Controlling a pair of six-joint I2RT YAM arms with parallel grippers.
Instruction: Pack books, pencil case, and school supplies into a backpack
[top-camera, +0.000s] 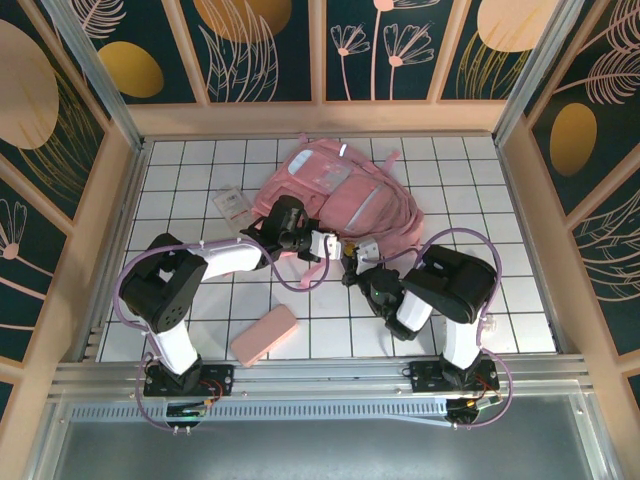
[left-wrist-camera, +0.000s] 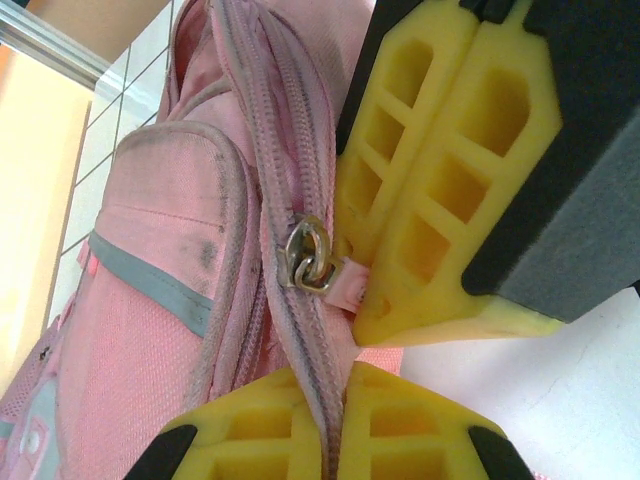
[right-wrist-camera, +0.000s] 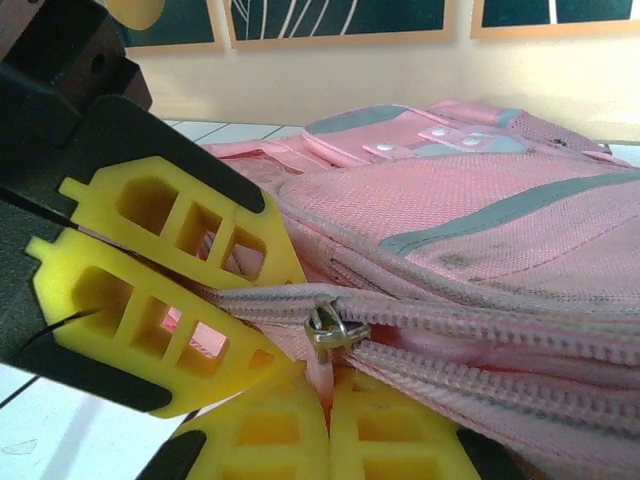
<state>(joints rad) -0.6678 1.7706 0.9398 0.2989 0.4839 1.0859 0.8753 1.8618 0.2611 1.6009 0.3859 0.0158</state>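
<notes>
The pink backpack (top-camera: 340, 190) lies flat at the middle back of the table. My left gripper (top-camera: 322, 243) is shut on the zipper seam (left-wrist-camera: 300, 330) at the backpack's near edge, its yellow fingers (left-wrist-camera: 250, 440) clamping the tape. Right beside it, my right gripper (top-camera: 358, 252) is shut on the pink pull tab (right-wrist-camera: 324, 378) of the metal zipper slider (right-wrist-camera: 328, 332). Past the slider the zipper (right-wrist-camera: 500, 365) gapes open. The pink pencil case (top-camera: 264, 334) lies near the front edge. A clear packet (top-camera: 232, 205), one of the school supplies, lies left of the backpack. The books are out of view.
Wooden walls (top-camera: 120, 200) fence the white tiled table (top-camera: 480, 300) on three sides. A metal rail (top-camera: 320, 375) with both arm bases runs along the near edge. The two grippers nearly touch at the backpack's front edge.
</notes>
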